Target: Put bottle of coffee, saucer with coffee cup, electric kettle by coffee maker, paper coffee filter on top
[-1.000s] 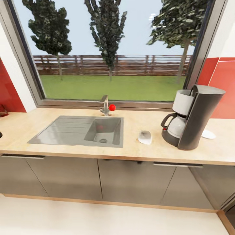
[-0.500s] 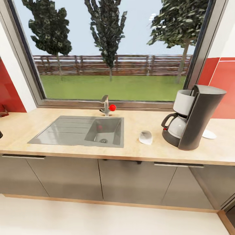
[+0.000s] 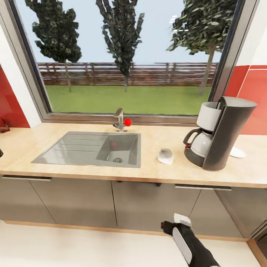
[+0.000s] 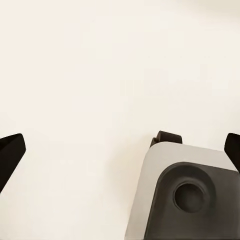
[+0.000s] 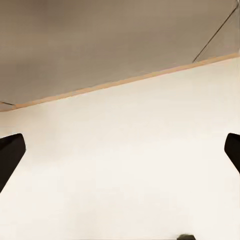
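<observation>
1. Coffee maker [image 3: 218, 133]: standing upright on the countertop [image 3: 155, 168] at the right, long axis vertical, carafe handle pointing left toward the sink [image 3: 89, 149].
2. Paper coffee filter [image 3: 165, 156]: lying on the countertop just left of the coffee maker, between it and the sink.
3. Saucer [image 3: 237, 152]: resting flat, partly hidden behind the coffee maker.
4. Right gripper [image 5: 120, 155]: hanging wide open over the floor [image 5: 125, 170], holding nothing; cabinet fronts [image 5: 100, 40] lying ahead.
5. Left gripper [image 4: 120, 150]: spread wide, holding nothing, above the robot's base [image 4: 190, 195].
</observation>
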Motion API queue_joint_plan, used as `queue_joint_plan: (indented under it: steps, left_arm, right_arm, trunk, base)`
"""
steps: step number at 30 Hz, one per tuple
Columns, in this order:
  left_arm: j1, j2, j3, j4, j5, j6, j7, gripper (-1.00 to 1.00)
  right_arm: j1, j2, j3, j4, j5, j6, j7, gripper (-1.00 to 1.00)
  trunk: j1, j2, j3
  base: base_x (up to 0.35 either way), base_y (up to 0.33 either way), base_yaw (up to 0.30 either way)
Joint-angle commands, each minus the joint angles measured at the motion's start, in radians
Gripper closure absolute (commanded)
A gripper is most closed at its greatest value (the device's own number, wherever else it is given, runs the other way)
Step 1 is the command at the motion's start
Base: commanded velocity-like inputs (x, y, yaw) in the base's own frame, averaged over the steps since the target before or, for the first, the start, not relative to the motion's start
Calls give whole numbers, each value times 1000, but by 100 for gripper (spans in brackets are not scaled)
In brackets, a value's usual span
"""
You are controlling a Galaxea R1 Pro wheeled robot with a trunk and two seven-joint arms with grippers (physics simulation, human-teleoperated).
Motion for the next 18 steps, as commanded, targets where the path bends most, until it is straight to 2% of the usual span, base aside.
queue_joint_plan:
  steps: [1,3,4,7,8,10,11,13,14,15,16,18]
  left_arm:
    - [1,0,1,-1,4,5,0,-100]
    - [2,3,1,2,4,22,0,-100]
    - [2,5,2,2,5,31,0,-100]
    - [2,9,5,1,10,35,1,-100]
    - [2,13,8,0,14,36,1,-100]
    - [2,17,9,-3,14,35,1,-100]
    - [2,23,9,-3,14,35,1,-100]
    - [2,28,10,-4,14,35,1,-100]
    - [2,34,10,-4,14,35,1,-100]
    - [2,36,11,-4,15,35,1,-100]
    - [2,40,11,-3,15,33,1,-100]
    - [2,40,10,-3,16,31,1,-100]
  right_arm:
    - [-2,9,4,-72,-10,46,-24,-100]
    - [-28,35,2,-235,-10,174,-61,-100]
    - [-70,49,-2,-344,-15,252,-98,-100]
    - [-144,70,-12,-416,-63,321,-156,-100]
    - [-253,86,-19,-443,-180,411,-224,-100]
    - [-326,90,-33,-440,-226,429,-271,-100]
    - [-365,91,-55,-435,-247,439,-292,-100]
    - [-398,91,-76,-431,-267,446,-306,-100]
    - [-444,90,-99,-423,-294,456,-325,-100]
    - [-458,90,-104,-418,-302,459,-332,-100]
    - [-576,86,-128,-289,-364,457,-369,-100]
    - [-616,82,-132,-215,-387,446,-370,-100]
  trunk:
    - [0,-1,-1]
    - [0,-1,-1]
    - [0,-1,-1]
    - [0,-1,-1]
    - [0,-1,-1]
    - [0,-1,-1]
    - [0,-1,-1]
    - [0,-1,-1]
    - [0,-1,-1]
    - [0,-1,-1]
    - [0,-1,-1]
    - [0,-1,-1]
  base:
    - [0,0,0]
    - [0,0,0]
    - [0,0,0]
    - [0,0,0]
    - [0,0,0]
    - [0,0,0]
    - [0,0,0]
    - [0,0,0]
    - [0,0,0]
    - [0,0,0]
    - [0,0,0]
    - [0,0,0]
